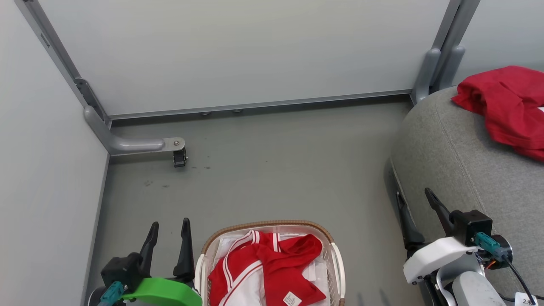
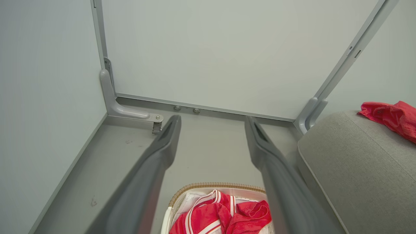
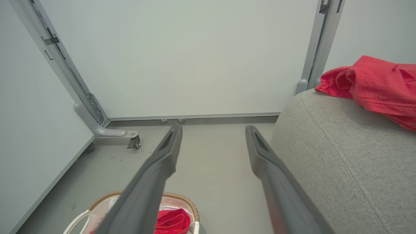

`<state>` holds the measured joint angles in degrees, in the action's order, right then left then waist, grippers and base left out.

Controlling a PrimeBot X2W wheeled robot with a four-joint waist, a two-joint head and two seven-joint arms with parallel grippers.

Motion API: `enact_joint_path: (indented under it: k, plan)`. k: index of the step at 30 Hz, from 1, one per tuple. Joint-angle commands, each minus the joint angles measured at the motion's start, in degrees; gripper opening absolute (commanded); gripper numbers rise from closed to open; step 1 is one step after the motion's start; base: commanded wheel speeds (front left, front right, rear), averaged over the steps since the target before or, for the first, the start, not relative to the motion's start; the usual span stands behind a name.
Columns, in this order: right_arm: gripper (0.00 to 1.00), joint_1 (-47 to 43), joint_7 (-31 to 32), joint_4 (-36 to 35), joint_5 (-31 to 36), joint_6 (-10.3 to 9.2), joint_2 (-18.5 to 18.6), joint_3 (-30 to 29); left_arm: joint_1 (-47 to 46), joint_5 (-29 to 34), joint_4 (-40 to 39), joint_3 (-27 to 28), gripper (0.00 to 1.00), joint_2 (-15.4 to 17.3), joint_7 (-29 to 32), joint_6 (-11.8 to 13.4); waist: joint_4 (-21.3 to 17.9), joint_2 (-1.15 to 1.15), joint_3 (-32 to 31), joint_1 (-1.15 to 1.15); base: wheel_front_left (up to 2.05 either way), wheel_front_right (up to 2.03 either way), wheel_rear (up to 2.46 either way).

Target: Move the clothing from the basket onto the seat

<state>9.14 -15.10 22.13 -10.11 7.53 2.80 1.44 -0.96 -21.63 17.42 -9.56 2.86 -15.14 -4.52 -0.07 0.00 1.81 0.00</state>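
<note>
The basket [image 1: 272, 223] sits on the floor [image 1: 276, 161], and inside it are a white cloth liner [image 1: 225, 246] and a red top with white stripes [image 1: 272, 263], all bunched up. A plain red shirt [image 1: 505, 102] lies on the grey seat [image 1: 446, 153], which stands off to the basket's right. The left gripper [image 1: 170, 223] hangs just beside the basket and the right gripper [image 1: 413, 193] is by the seat's edge, both with jaws wide apart and holding nothing
</note>
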Motion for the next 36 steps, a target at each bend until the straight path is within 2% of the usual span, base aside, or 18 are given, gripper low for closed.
enact_joint_path:
  k: [1, 9, 19, 29, 36]
  plan:
    - [1.0, 0.5, -0.1, -0.4, -0.1, -0.08, 0.2, -0.1, -0.4, 0.2, 0.3, -0.3, 1.0, 0.1, 0.0, -0.2, -0.1, 0.0, 0.6, 0.0, 0.0, 0.0, 0.0]
    - [1.0, 3.2, -0.1, -2.4, 0.8, -0.08, 0.2, -1.8, -5.4, 1.5, 3.1, -4.1, 1.0, 0.1, 0.0, -1.1, -1.2, 0.0, 5.6, 0.0, 0.0, 0.0, 0.0]
    - [1.0, 9.1, -0.1, -6.8, 1.3, -0.08, 0.2, -5.2, -18.5, 6.7, 11.0, -12.0, 1.0, 0.1, 0.0, -2.6, -5.1, 0.0, 17.8, 0.0, 0.0, 0.0, 0.0]
    - [1.0, 14.4, -0.1, -9.8, -2.1, -0.08, 0.1, -3.7, -30.4, 8.9, 28.8, -18.7, 1.0, 0.9, 0.0, -3.0, -11.8, 0.0, 31.1, 0.0, 0.0, 0.0, 0.0]
    - [1.0, 17.0, -0.1, -11.0, -5.6, -0.08, 0.1, -1.4, -36.2, 5.9, 40.3, -23.8, 1.0, 2.5, 1.8, -3.0, -16.0, 0.0, 37.5, 0.0, 0.0, 0.0, 0.0]
